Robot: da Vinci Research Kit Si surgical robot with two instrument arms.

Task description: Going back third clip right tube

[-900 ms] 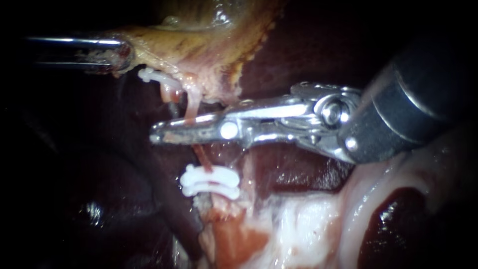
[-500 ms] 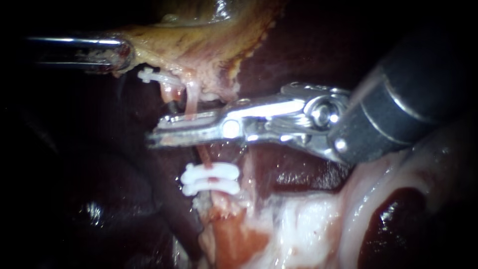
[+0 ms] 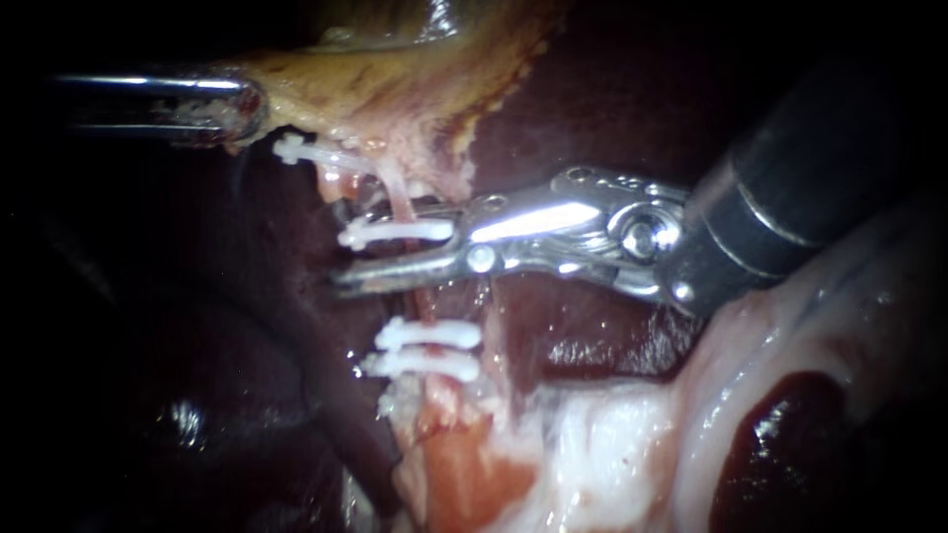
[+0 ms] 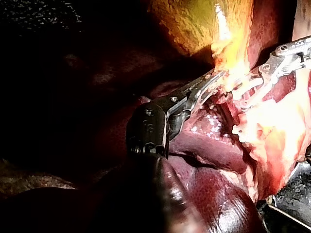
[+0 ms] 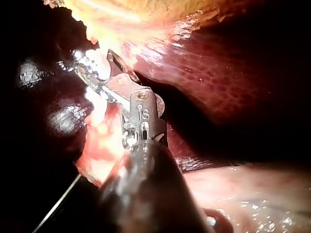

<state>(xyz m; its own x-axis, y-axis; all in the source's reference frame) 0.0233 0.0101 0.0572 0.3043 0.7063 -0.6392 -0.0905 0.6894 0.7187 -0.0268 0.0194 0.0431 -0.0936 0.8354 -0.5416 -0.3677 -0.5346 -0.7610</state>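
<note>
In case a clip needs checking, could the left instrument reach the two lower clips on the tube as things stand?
Probably not: the left instrument grips the gallbladder, and the right instrument lies across the tube between it and the two lower clips.

light: centre lit, corners black | glare: wet liver [image 3: 583, 350] | wrist views: pale tissue [image 4: 272, 121] blown out, perhaps hiding detail

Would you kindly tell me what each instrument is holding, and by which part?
The left instrument grips the gallbladder by its edge. The right instrument holds nothing: its jaws stand open around a white clip on the tube.
</note>
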